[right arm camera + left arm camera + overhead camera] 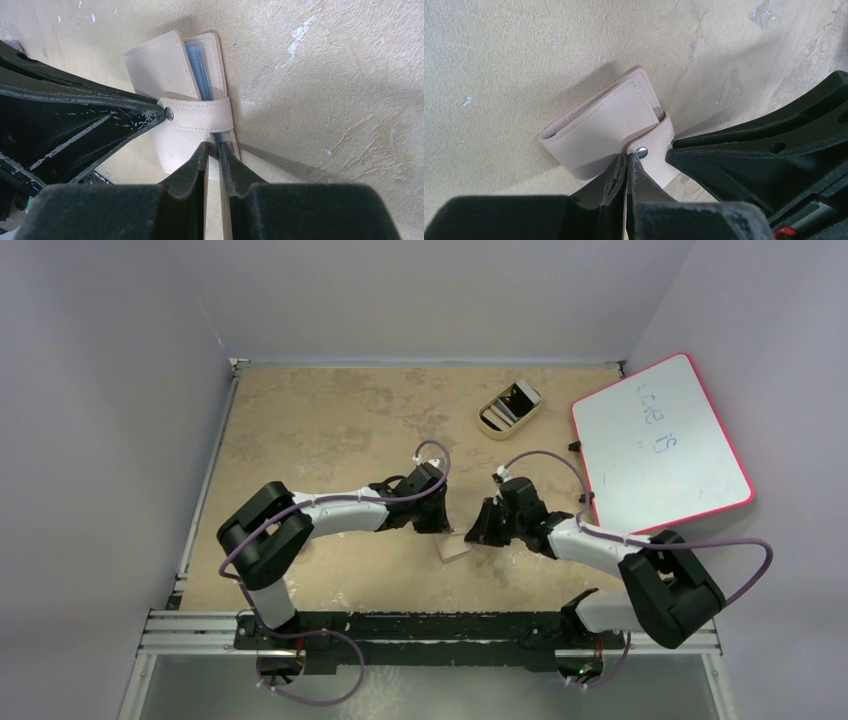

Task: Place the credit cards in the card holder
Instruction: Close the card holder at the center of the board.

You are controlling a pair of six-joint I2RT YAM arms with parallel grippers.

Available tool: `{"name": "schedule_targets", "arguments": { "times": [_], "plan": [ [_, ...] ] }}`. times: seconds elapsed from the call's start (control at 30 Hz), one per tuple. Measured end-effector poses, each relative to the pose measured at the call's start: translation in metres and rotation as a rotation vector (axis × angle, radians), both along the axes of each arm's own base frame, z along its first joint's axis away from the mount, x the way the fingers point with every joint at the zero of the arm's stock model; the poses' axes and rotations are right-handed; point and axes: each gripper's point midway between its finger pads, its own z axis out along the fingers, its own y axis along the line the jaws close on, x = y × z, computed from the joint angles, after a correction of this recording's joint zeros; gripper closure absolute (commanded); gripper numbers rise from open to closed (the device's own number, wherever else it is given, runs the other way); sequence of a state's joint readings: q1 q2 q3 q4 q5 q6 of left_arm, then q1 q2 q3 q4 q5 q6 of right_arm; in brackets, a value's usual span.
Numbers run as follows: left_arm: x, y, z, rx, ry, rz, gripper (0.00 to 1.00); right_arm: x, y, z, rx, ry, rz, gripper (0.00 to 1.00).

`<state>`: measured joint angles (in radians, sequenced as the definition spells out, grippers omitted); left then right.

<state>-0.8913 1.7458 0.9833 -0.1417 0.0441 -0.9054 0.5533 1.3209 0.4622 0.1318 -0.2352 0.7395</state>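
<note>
The tan card holder (452, 548) lies folded between both arms at the table's middle front. Its snap tab (659, 137) wraps over the open edge. My left gripper (630, 157) is shut, its tips touching the tab right at the metal stud (641, 150). In the right wrist view, pale blue plastic sleeves (196, 65) show as a thin edge between the two panels of the card holder (160, 70). My right gripper (215, 146) is shut on the holder's open edge just below the tab (200, 114). In that view the left gripper's finger (100, 125) comes in from the left.
A tan oval tray (497, 421) holding several cards sits at the back, right of centre. A red-rimmed whiteboard (660, 445) lies tilted at the right edge. The two arms' fingers nearly touch over the holder.
</note>
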Motion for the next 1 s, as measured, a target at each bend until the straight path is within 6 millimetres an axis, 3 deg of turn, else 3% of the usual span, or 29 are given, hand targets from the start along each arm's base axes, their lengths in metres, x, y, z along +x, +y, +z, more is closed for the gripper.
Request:
{"name": "schedule_targets", "arguments": {
  "times": [0.2,0.5,0.6,0.77,1.0],
  "plan": [
    [0.0,0.0,0.0,0.002,0.001,0.0,1.0,0.0,-0.002,0.007,-0.008,-0.006,-0.004,0.81],
    [-0.001,0.0,0.0,0.002,0.001,-0.001,1.0,0.016,0.007,0.047,0.034,-0.085,-0.001,0.8],
    [-0.001,0.0,0.0,0.002,0.001,-0.001,1.0,0.023,0.011,0.053,0.034,-0.095,0.006,0.81],
    [-0.001,0.0,-0.001,0.001,0.001,-0.001,1.0,0.03,0.017,0.043,0.003,-0.064,0.02,0.82],
    [-0.001,0.001,-0.002,-0.001,-0.001,-0.001,1.0,0.024,0.022,0.029,-0.034,-0.03,0.053,0.82]
  ]
}}
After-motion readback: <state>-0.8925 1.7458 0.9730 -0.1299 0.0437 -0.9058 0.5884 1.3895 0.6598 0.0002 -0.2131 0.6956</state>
